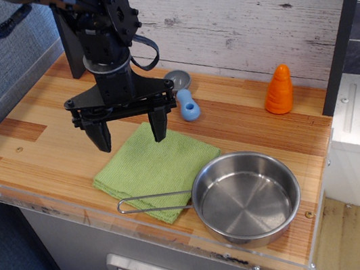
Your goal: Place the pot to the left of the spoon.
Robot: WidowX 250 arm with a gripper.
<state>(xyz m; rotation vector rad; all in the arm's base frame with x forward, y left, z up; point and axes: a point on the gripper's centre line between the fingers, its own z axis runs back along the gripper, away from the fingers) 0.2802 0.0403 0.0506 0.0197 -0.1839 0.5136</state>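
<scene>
Countertop of striped wood (whitewashed plank wall behind) carries pot, spoon, green cloth; gripper spread.

The shiny round steel pot is sitting at the front right of the wooden counter. Its thin wire handle is lying left across the green cloth. The little blue-handled spoon is lying behind the cloth. The orange cone toy is standing far right. The black hand is hanging over the cloth.
</scene>
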